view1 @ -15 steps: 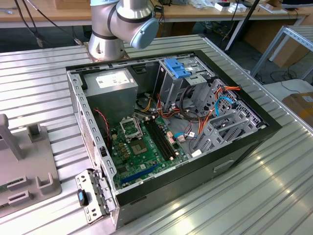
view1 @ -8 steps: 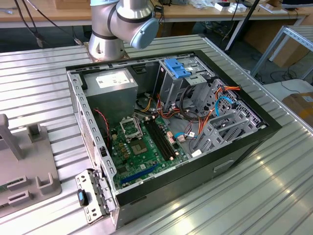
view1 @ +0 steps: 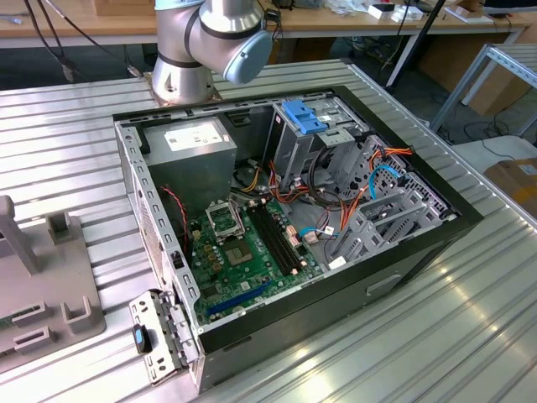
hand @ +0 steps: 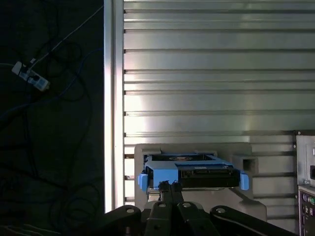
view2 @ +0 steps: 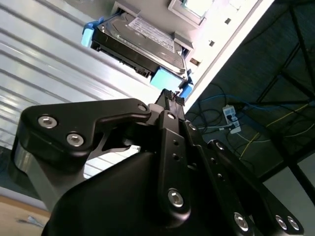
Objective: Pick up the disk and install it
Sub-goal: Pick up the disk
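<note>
The disk (view2: 140,42) (hand: 202,172) is a dark metal slab with a white label and bright blue carrier rails. It rests in a pale grey holder (hand: 197,150) on the ribbed metal table. In both wrist views my gripper (view2: 173,96) (hand: 167,187) is shut, its two black fingers pressed together. The tips sit right at the blue rail on the disk's near edge, toward one end. I cannot tell whether they touch it. Nothing shows between the fingers.
The exterior view shows the open computer case (view1: 419,260) lying on the table, with a motherboard, cables and a grey drive cage with a blue latch (view1: 304,115). The arm's base (view1: 201,42) stands behind the case. A grey fixture (view1: 50,277) sits at the exterior view's left. The table edge (hand: 113,98) runs beside the holder.
</note>
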Controlling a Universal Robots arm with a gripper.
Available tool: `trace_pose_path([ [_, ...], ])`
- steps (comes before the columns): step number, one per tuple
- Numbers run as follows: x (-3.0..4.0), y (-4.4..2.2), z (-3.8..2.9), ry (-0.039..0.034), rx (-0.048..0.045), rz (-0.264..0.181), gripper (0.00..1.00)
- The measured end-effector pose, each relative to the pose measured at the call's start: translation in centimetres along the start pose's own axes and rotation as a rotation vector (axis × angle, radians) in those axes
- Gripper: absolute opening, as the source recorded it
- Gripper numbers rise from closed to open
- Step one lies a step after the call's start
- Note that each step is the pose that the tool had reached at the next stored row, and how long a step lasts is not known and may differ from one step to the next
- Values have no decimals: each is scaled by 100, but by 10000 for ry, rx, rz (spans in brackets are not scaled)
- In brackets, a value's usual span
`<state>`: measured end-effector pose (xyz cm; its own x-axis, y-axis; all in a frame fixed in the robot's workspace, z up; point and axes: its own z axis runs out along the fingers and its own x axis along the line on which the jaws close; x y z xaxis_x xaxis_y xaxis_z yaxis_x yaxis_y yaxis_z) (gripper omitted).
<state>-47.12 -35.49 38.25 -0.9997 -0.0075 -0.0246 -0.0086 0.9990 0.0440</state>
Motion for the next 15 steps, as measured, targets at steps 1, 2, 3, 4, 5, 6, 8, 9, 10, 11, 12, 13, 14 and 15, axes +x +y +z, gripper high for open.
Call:
trace_pose_path([
  [1, 0, 0, 0, 11, -6, -246, 11],
  [2, 0, 0, 0, 18, -10, -400, 11],
  [3, 0, 0, 0, 24, -13, -529, 11],
  [4, 0, 0, 0, 38, -21, -849, 11],
  [5, 0, 0, 0, 50, -27, -1128, 11],
  [6, 0, 0, 0, 59, -32, -1329, 11],
  [8, 0, 0, 0, 75, -41, -1683, 11],
  [9, 0, 0, 0, 88, -49, -1992, 11],
  [10, 0, 0, 0, 98, -54, -2198, 11],
  [11, 0, 0, -1, 104, -57, -2330, 11],
  [12, 0, 0, 0, 115, -63, -2599, 11],
  [13, 0, 0, 0, 128, -71, -2886, 11],
  [14, 0, 0, 0, 143, -79, -3226, 11],
  [15, 0, 0, 0, 155, -86, -3513, 11],
])
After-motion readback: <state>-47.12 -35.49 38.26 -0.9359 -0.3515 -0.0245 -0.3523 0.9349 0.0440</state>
